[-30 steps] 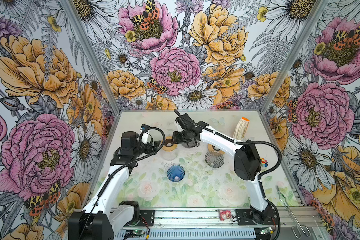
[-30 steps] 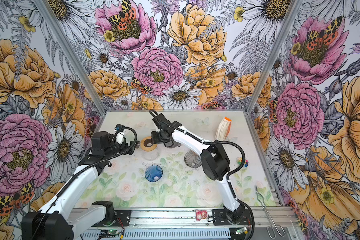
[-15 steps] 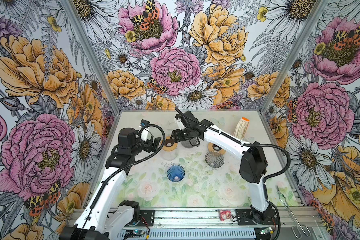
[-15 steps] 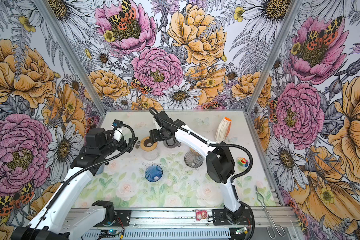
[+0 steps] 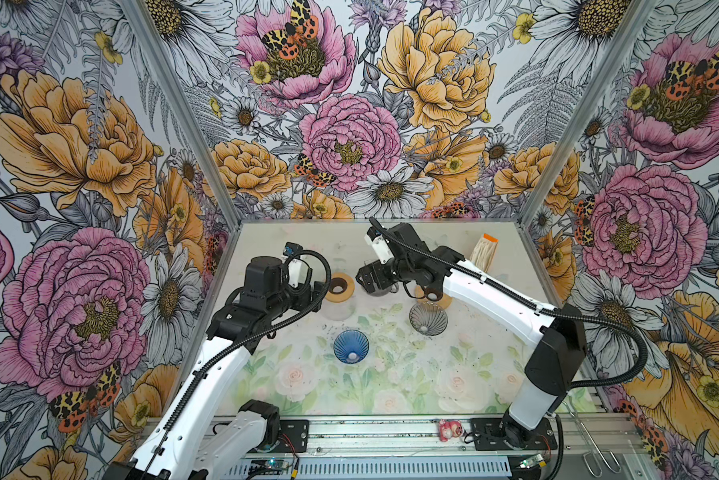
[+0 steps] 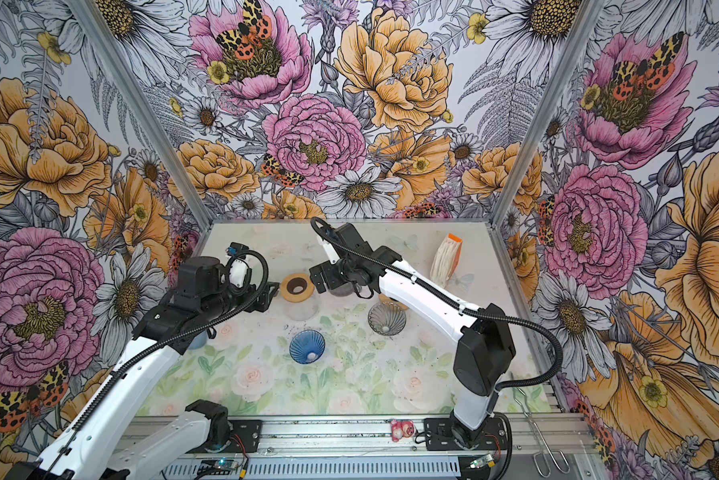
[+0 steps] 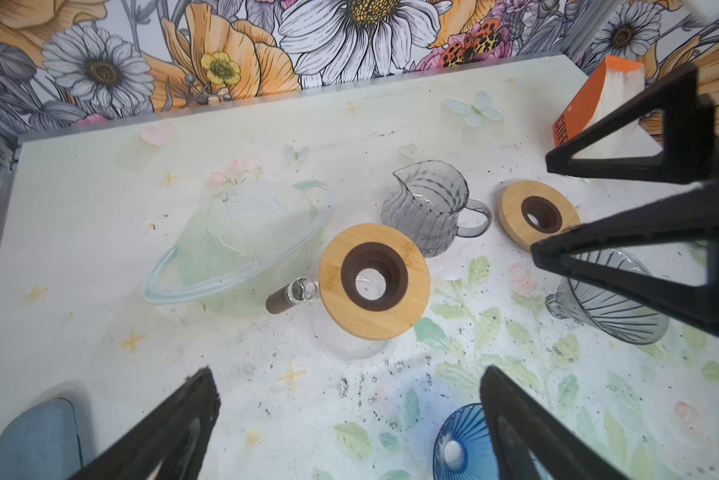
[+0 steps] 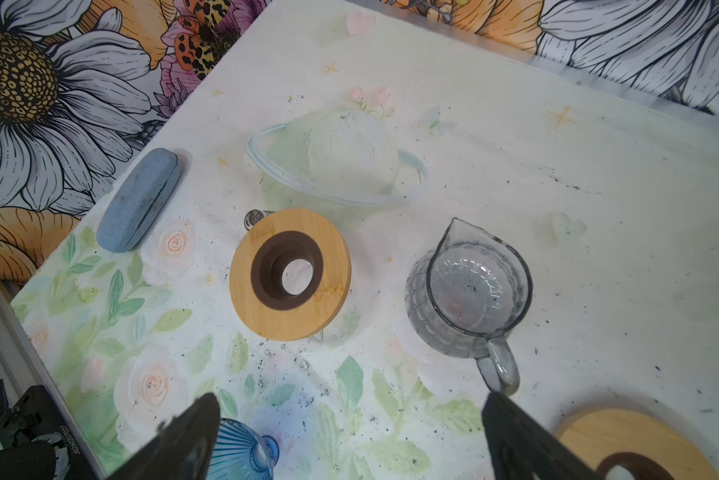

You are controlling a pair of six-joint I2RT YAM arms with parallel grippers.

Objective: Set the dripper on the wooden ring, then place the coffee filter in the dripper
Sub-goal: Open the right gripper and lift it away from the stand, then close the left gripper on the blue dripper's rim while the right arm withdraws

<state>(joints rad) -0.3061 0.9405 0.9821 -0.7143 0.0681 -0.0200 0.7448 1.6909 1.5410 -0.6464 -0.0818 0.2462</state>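
Both the left tool [image 5: 318, 294] and right tool [image 5: 364, 280] gape wide and empty, so we should swing the right one to the coffee filter pack [image 5: 485, 254] at 1 o'clock on the table [image 5: 391, 399], pinch one sheet lightly, and seat it in the grey dripper [image 5: 428, 318] toward the pack's 7 o'clock

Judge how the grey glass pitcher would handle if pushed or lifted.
The grey glass pitcher looks rigid but probably breakable, being see-through ribbed glass. It appears empty, so it is likely fairly light. Standing upright on a wide base, it should slide rather than tip, though smooth glass may slip.
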